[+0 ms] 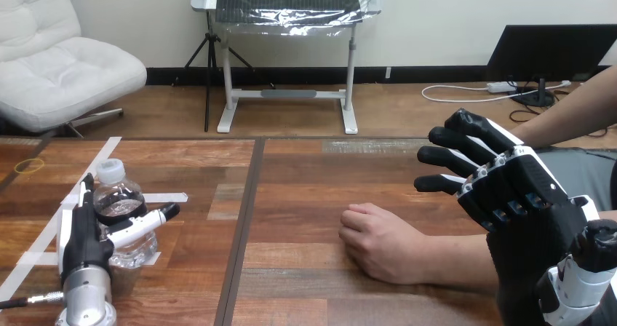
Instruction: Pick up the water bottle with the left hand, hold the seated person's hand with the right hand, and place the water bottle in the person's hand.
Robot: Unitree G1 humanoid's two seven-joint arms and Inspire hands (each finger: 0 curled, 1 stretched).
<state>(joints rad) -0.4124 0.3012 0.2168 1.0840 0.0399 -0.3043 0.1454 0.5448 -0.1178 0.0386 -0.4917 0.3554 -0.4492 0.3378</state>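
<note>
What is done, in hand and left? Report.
Done: nothing yet. In hand: the left hand is at the water bottle, which stands on the table. Left: the lift, the hold, as the open right hand hovers apart from the person's hand, and the handover.

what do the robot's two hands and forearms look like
The left hand is black with white shells on its back and a white thumb with a black tip. It sits on a round silver metal forearm. The right hand has black jointed fingers edged with white shells and a black palm block. Beside it is a white and silver thumb with a rounded black tip; the forearm is out of view.
</note>
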